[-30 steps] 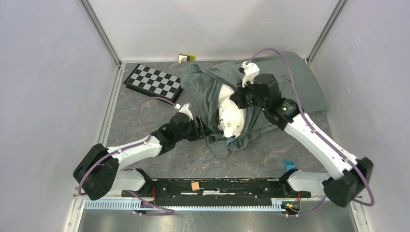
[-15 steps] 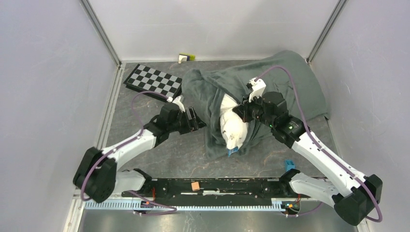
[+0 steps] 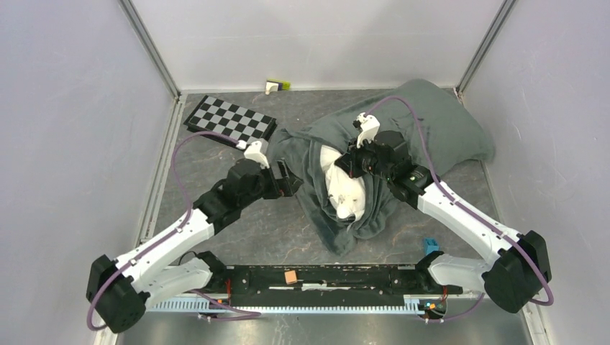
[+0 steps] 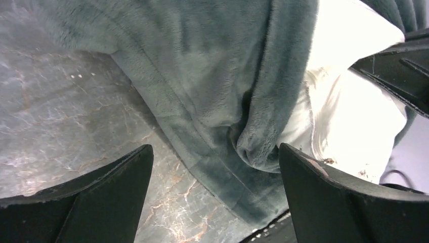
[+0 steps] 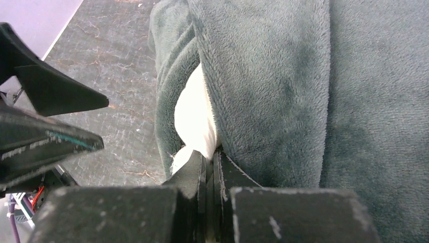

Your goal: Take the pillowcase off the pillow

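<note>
The left gripper [image 3: 292, 180] stands wide open with nothing between its fingers, just left of the bunched edge of the pillowcase [image 3: 424, 133]; faint lettering on the side of one finger [image 5: 35, 144] is too blurred to read. The right gripper [image 5: 210, 158] is pressed fully closed right where the white pillow [image 3: 347, 192] meets the grey plush, and whether it pinches a fold there I cannot tell. The pillowcase lies grey side out across the middle and far right of the table [image 3: 216, 172], the pillow poking out of its near opening, with a checkerboard [image 3: 230, 121] at far left.
</note>
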Available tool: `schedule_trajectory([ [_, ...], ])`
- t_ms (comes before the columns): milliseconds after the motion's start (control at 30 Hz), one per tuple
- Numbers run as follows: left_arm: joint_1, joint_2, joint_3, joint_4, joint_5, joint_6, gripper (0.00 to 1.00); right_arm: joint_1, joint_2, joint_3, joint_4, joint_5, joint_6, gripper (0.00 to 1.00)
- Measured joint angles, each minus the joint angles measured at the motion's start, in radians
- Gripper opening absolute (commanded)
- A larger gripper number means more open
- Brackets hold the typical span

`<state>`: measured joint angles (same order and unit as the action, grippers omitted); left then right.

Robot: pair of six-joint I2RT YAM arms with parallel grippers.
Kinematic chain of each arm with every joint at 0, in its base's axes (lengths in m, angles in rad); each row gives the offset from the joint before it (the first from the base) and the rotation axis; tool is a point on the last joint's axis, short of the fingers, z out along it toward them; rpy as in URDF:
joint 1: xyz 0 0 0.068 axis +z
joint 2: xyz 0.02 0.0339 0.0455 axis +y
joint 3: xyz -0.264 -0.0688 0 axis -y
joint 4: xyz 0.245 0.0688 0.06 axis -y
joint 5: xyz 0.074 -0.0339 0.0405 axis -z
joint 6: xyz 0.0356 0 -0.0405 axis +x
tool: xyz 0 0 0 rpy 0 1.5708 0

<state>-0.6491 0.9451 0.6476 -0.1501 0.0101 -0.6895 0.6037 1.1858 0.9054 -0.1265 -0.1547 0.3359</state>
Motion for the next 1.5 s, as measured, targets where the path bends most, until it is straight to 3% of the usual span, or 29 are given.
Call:
schedule_trajectory([
  [133, -0.206, 0.115, 0.216, -0.16, -0.248, 0.055, 1.0, -0.002, 0.0, -0.002, 0.008, -0.002, 0.0, 0.0],
  [200, -0.264, 0.174, 0.307, -0.175, -0.306, 0.076, 1.0, -0.002, 0.0, -0.005, 0.014, -0.003, 0.001, 0.0],
  [467, -0.265, 0.329, 0.428, -0.229, -0.48, 0.122, 0.92, -0.002, -0.023, -0.046, 0.041, -0.021, 0.009, 0.0],
  [733, -0.211, 0.459, 0.526, -0.265, -0.485, 0.152, 0.99, -0.002, -0.076, -0.074, 0.043, -0.025, 0.009, 0.0],
  [1033, -0.21, 0.481, 0.551, -0.233, -0.391, 0.176, 1.0, -0.003, -0.078, -0.084, 0.046, -0.032, 0.009, 0.0],
  [1300, -0.168, 0.55, 0.62, -0.28, -0.401, 0.186, 0.87, -0.003, -0.078, -0.092, 0.054, -0.035, 0.01, 0.0],
  [1500, -0.031, 0.631, 0.655, -0.347, -0.397, 0.186, 0.74, -0.002, -0.105, -0.103, 0.027, -0.035, 0.007, 0.0],
])
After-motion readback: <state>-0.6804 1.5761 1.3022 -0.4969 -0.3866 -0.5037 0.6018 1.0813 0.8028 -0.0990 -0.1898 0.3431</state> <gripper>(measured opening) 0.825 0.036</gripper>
